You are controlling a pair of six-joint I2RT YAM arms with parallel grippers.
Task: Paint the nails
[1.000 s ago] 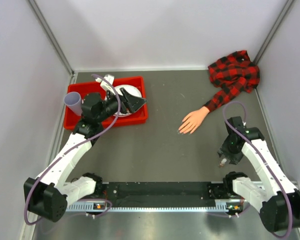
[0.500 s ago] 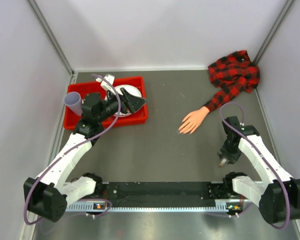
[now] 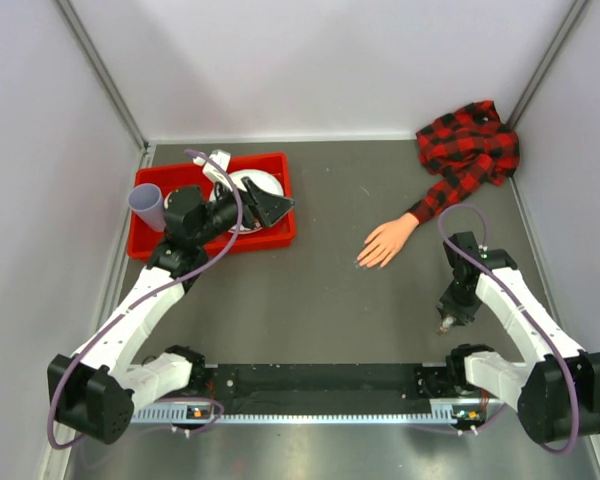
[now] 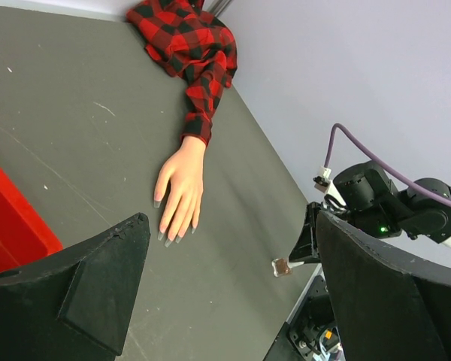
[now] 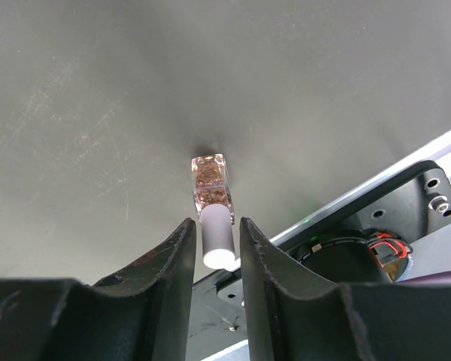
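Observation:
The peach mannequin hand (image 3: 385,242) lies palm down on the grey table, with its plaid sleeve (image 3: 467,150) running to the back right corner. Its nails (image 4: 169,237) are long, pale and greyish. A small clear polish bottle (image 5: 212,184) with brownish glitter and a pale cap stands near the front right. My right gripper (image 5: 216,226) points down over it, one jaw on each side of the cap with thin gaps. It also shows in the top view (image 3: 446,322). My left gripper (image 3: 270,208) is open and empty above the red bin, facing the hand.
A red bin (image 3: 145,240) at the left holds a purple cup (image 3: 146,205) and a white round object (image 3: 242,185). The arms' black base rail (image 3: 320,385) runs along the front edge, close in front of the bottle. Grey walls close in the sides and back.
My right arm has lowered slightly; its gripper stays over the bottle. The left arm has not moved.

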